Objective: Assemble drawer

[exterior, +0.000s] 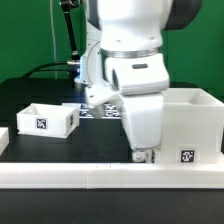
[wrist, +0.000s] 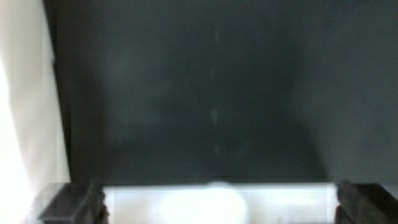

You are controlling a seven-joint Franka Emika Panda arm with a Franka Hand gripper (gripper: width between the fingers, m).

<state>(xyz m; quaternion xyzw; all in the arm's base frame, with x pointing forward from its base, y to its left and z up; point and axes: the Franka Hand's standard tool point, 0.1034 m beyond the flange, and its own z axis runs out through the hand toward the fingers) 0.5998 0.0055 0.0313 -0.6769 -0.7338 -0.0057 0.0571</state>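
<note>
The drawer's large white shell (exterior: 192, 122) stands at the exterior view's right, with a tag on its front. A small white tray (exterior: 45, 119) with a tag sits at the exterior view's left. My gripper (exterior: 143, 153) hangs low just beside the shell's left wall, close to the front border wall. In the wrist view the gripper (wrist: 217, 206) stands open; its dark fingers (wrist: 71, 204) flank a blurred white part (wrist: 214, 208) with a rounded bump, likely a knob. I cannot tell whether the fingers touch it. In the exterior view the hand hides that part.
A long low white border wall (exterior: 100, 177) runs along the front and shows as a pale strip (wrist: 18, 100) in the wrist view. The marker board (exterior: 103, 111) lies behind the arm. Another white piece (exterior: 3, 140) pokes in at the far left. Dark table (wrist: 214, 90) lies beyond the fingers.
</note>
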